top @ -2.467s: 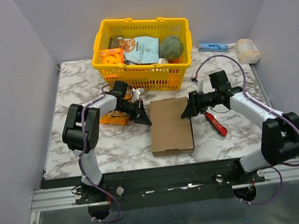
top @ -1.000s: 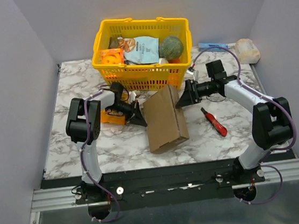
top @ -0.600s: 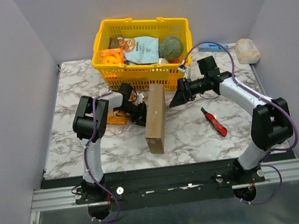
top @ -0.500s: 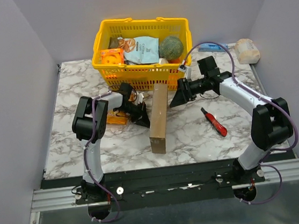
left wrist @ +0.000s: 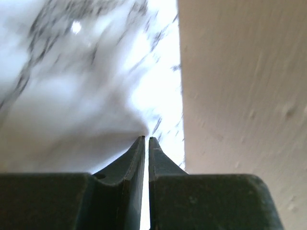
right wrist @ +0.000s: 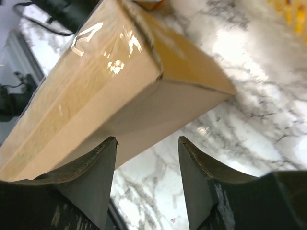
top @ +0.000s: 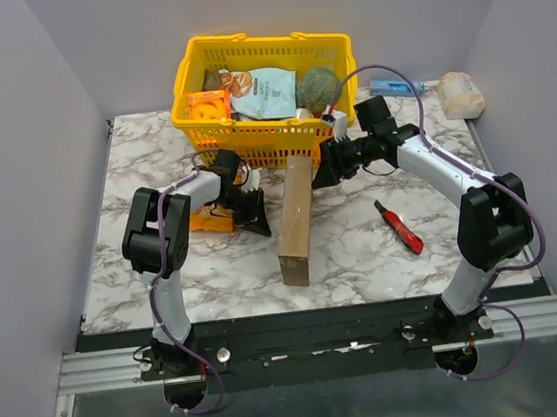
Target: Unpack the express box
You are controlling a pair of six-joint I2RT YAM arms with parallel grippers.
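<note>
The express box (top: 295, 219), plain brown cardboard, stands on its long edge in the middle of the marble table, lid closed. My left gripper (top: 260, 221) sits low just left of it, almost shut with only a thin slit between the fingers and nothing in it. In the left wrist view the box's (left wrist: 240, 86) broad face fills the right side, beside that gripper (left wrist: 147, 138). My right gripper (top: 323, 173) is open at the box's far right corner, near the basket. In the right wrist view the box (right wrist: 110, 72) lies above the open gripper (right wrist: 147, 139), not between the fingers.
A yellow basket (top: 271, 144) with groceries stands just behind the box. A red and black cutter (top: 399, 227) lies to the right. An orange packet (top: 209, 219) lies under the left arm. A blue item (top: 395, 86) and a beige bundle (top: 461, 95) sit at the back right.
The box went from lying flat to tilted and now stands on its long edge. The right gripper moved back toward the basket. The left gripper opened a slit.
</note>
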